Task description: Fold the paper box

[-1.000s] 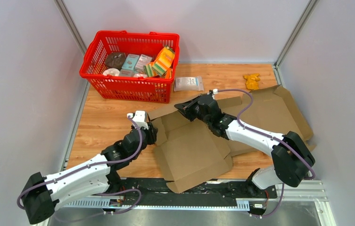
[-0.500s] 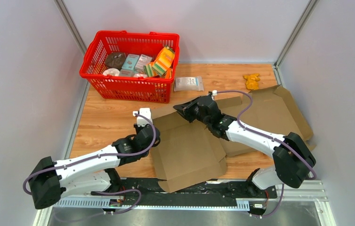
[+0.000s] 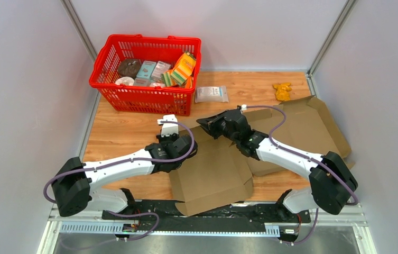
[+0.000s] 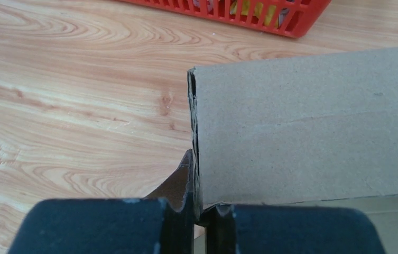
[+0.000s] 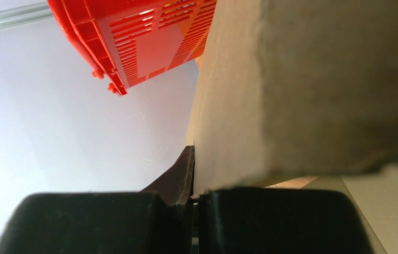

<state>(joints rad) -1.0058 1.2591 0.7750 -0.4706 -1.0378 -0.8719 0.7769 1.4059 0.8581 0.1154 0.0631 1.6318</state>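
Note:
The paper box (image 3: 212,174) is a flat brown cardboard blank spread over the middle and right of the wooden table. My left gripper (image 3: 188,145) is at its left side, shut on the edge of a raised flap. In the left wrist view that flap (image 4: 302,127) stands on edge, pinched between the jaws of the left gripper (image 4: 196,177). My right gripper (image 3: 205,123) is at the far edge of the box, shut on another flap. The right wrist view shows the cardboard (image 5: 292,90) clamped in the right gripper (image 5: 192,161).
A red basket (image 3: 145,100) full of groceries stands at the back left, close behind both grippers. A white packet (image 3: 211,94) and a yellow toy (image 3: 281,91) lie at the back. Grey walls close in both sides. A metal rail (image 3: 202,211) runs along the near edge.
My left arm turned at the box's left flap and closed on it. The flap already stood raised. The right gripper kept its hold and barely moved.

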